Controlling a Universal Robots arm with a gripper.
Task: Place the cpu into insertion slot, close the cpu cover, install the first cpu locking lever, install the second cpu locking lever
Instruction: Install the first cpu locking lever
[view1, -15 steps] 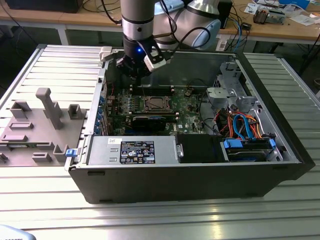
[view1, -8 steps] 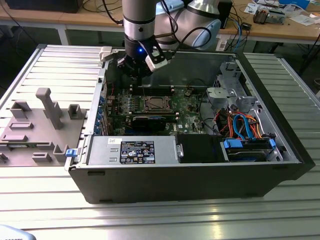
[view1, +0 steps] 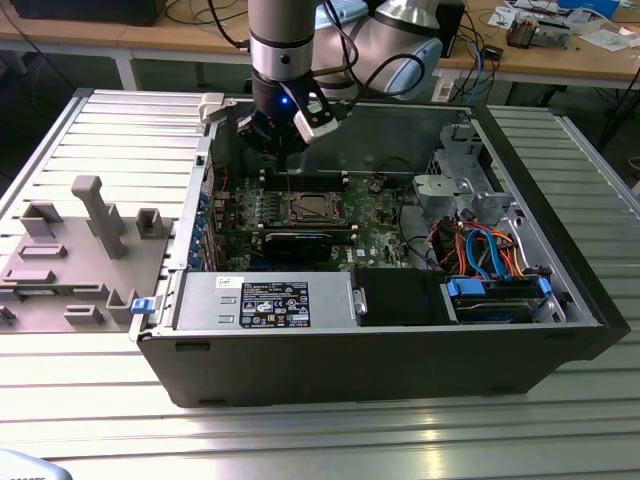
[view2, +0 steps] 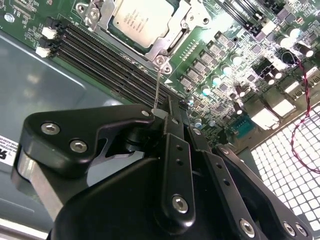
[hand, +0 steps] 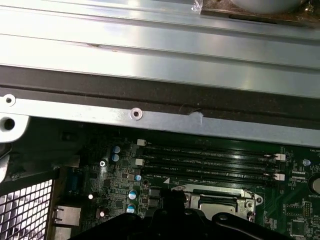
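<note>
Gripper (view1: 283, 135) of matte black metal hangs over the far edge of the green motherboard (view1: 385, 235) inside the open grey case (view1: 560, 270); in the second wrist view its fingers (view2: 175, 150) are clenched on a thin silver locking lever (view2: 157, 89). To the exterior view's right, the square silver-topped cpu (view2: 136, 21) lies in the insertion slot (view1: 312, 209), the cpu cover (view2: 167, 40) framing it; its faint print is unreadable.
</note>
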